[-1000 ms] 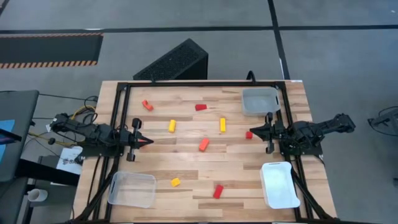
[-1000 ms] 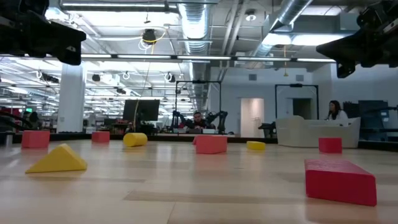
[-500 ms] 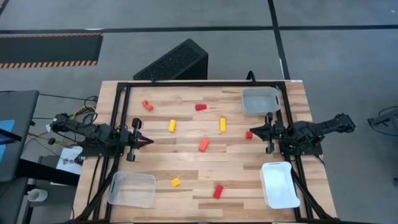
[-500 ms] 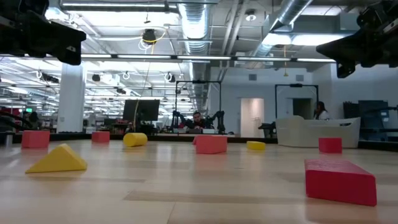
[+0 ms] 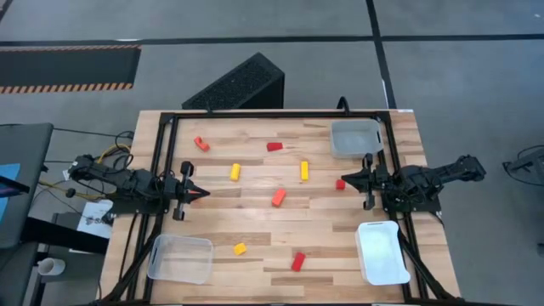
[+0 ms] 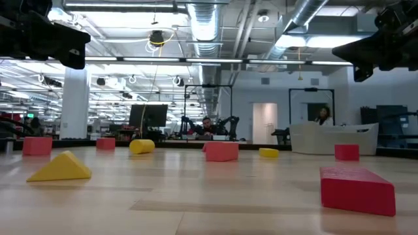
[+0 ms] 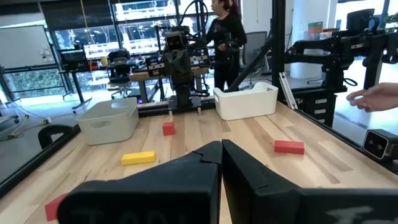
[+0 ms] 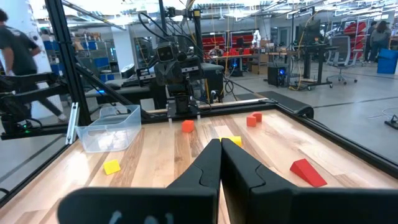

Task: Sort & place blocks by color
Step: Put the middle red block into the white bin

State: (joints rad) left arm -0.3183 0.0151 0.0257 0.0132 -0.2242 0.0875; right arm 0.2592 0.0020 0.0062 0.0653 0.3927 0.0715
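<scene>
blocks (image 5: 278, 197): at least nine seen, red, orange, yellow, loose across the mid desk (image 5: 255, 246); none in trays (image 5: 180, 258).
handling: likely light, rigid, smooth; pinch across flat sides.
left hand (image 5: 199, 194): fingers together, left edge, empty.
right hand (image 5: 346, 178): fingers together, beside a red chunk (image 5: 340, 184).
change: blocks and arms as before; only a distant person has shifted.

My two arms are built from dark, near-black links, and each ends in a left gripper (image 5: 197, 194) or right gripper (image 5: 346, 178) with two tapered black fingers that meet in a narrow wedge. From my wrist cameras, the fingers (image 7: 249, 174) show as smooth matte black blades with bevelled edges and a thin seam between them. At the base of my left arm I carry a bundle of thin cables (image 5: 109, 158), some yellow and red.
</scene>
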